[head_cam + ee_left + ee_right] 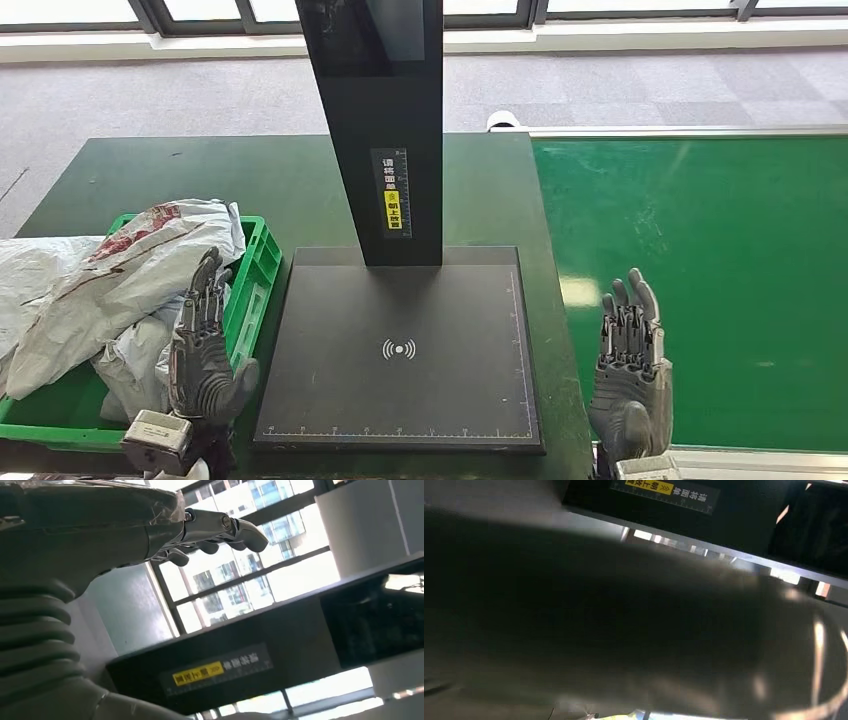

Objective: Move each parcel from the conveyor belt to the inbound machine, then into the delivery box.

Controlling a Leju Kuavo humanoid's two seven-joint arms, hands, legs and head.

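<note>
Several grey and white plastic-bag parcels (110, 280) are piled in the green delivery box (258, 270) at the left, some spilling over its rim. My left hand (205, 345) hovers at the box's right edge, fingers straight and apart, holding nothing; in the left wrist view the same fingers (220, 527) stretch out with nothing in them. My right hand (630, 365) is over the near left corner of the green conveyor belt (700, 290), also open and empty. The inbound machine's black plate (400, 345) lies bare between the hands. No parcel lies on the visible belt.
The machine's black post (385, 120) rises from the plate's far edge with a yellow label (394, 212). A dark green table (250, 190) carries box and machine. Grey floor and windows lie beyond.
</note>
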